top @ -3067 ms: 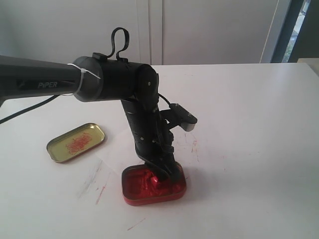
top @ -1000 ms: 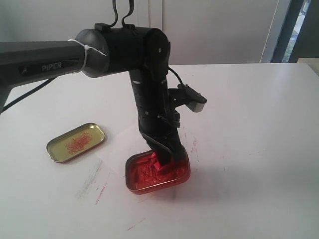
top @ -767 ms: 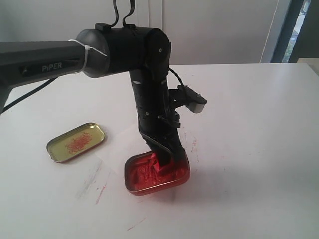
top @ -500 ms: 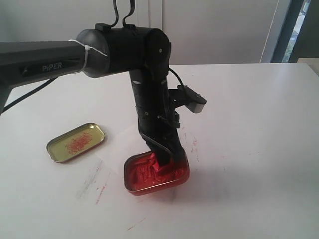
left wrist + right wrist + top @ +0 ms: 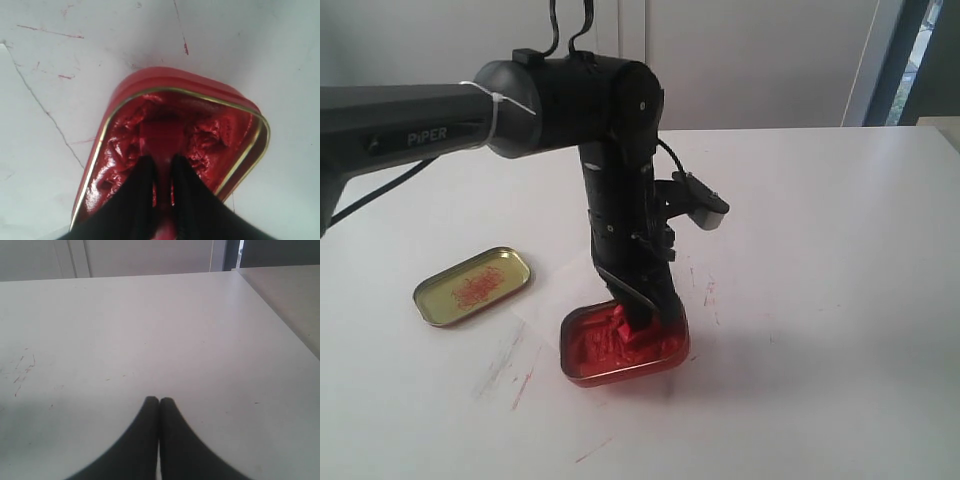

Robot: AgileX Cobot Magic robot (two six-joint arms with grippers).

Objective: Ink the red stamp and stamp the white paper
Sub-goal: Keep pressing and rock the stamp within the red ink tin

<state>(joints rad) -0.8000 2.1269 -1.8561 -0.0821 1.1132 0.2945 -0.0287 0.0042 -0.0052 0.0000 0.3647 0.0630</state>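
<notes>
Left arm: forearm runs in level from the left, wrist bent sharply down, hand pointing down into the ink tin (image 5: 620,372).
Left hand (image 5: 161,162): fingers nearly together, clamped on the red stamp (image 5: 161,140).
Red stamp: between the fingertips, base down in the lumpy red paste, mid-tin.
Ink tin: lifted off the desk (image 5: 820,300) with the stamp, tilted, front centre.
White paper (image 5: 538,312): flat on the desk, just left of and behind the tin; faint edges.
Lid (image 5: 473,286): open, gold inside, red smears, left of the paper.
Right hand (image 5: 159,401): fingers pressed together, nothing in them, above bare desk.
</notes>
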